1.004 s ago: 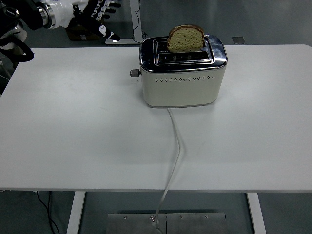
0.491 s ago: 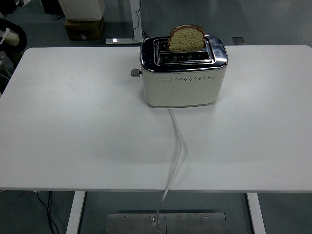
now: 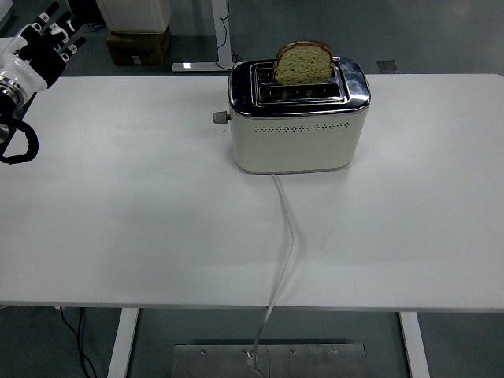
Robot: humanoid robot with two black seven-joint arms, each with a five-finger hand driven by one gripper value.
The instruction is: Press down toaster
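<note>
A cream toaster (image 3: 295, 134) with a chrome top stands at the far middle of the white table (image 3: 142, 228). A slice of brown bread (image 3: 302, 63) sticks up out of its far slot. The toaster's lever knob (image 3: 220, 117) juts from its left end, in the raised position. My left hand (image 3: 43, 49) is at the far left edge of the table, well to the left of the toaster, fingers spread and holding nothing. My right arm is out of view.
The toaster's white cord (image 3: 285, 236) runs from its front across the table and over the near edge. A cardboard box (image 3: 135, 43) and a table leg (image 3: 220, 35) stand on the floor beyond the table.
My left hand left the picture at the top left, then came back lower at the left edge. The toaster and bread have not moved.
</note>
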